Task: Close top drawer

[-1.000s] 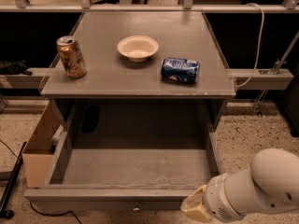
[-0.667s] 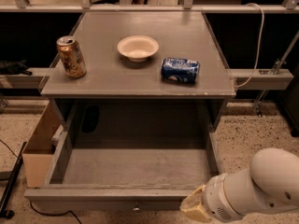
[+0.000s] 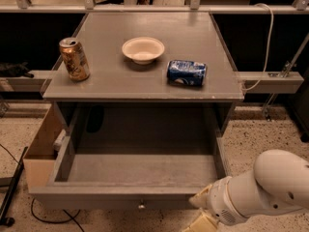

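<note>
The top drawer (image 3: 140,170) is a wide grey wooden box pulled far out from under the grey cabinet top (image 3: 145,76). It is empty inside except for a dark object at the back left. Its flat front panel runs along the bottom of the view with a small round metal knob (image 3: 141,206) at its centre. My gripper (image 3: 203,214) is at the bottom right, on the end of the white arm (image 3: 270,190), close to the right end of the drawer front. Its spread beige fingers show; the lower one is cut off by the frame edge.
On the cabinet top stand a gold can (image 3: 74,59), a white bowl (image 3: 143,49) and a blue can (image 3: 187,72) lying on its side. A cardboard box (image 3: 41,149) sits left of the drawer. Black cables (image 3: 12,187) lie on the speckled floor.
</note>
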{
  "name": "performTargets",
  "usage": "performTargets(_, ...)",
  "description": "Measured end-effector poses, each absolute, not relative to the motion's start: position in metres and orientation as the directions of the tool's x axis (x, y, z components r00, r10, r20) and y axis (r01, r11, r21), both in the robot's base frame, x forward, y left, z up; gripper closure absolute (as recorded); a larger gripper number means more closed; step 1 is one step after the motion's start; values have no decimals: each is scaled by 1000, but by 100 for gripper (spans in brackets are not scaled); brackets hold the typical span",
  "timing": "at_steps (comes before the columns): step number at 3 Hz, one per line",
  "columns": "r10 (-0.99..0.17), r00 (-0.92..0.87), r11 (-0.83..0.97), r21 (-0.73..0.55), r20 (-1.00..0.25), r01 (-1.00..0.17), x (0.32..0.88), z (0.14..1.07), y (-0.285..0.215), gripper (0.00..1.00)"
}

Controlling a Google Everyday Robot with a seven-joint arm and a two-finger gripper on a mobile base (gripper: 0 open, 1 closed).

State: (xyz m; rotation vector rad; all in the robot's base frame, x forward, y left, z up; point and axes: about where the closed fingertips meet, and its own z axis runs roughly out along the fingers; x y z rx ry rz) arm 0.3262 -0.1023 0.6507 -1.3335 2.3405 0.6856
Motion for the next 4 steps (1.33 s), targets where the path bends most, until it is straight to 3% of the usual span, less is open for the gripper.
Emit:
performTargets(1, -694, -490, 437, 232, -527, -869, 326, 651, -102, 0)
performTargets(2, -691, -482, 453, 197, -538, -869, 379, 659, -101, 19)
performTargets(3, -691, -479, 464, 176, -541, -868, 415, 663, -101, 50)
performTargets(4, -684, -457, 483, 117, -569, -868, 486, 683, -98, 73)
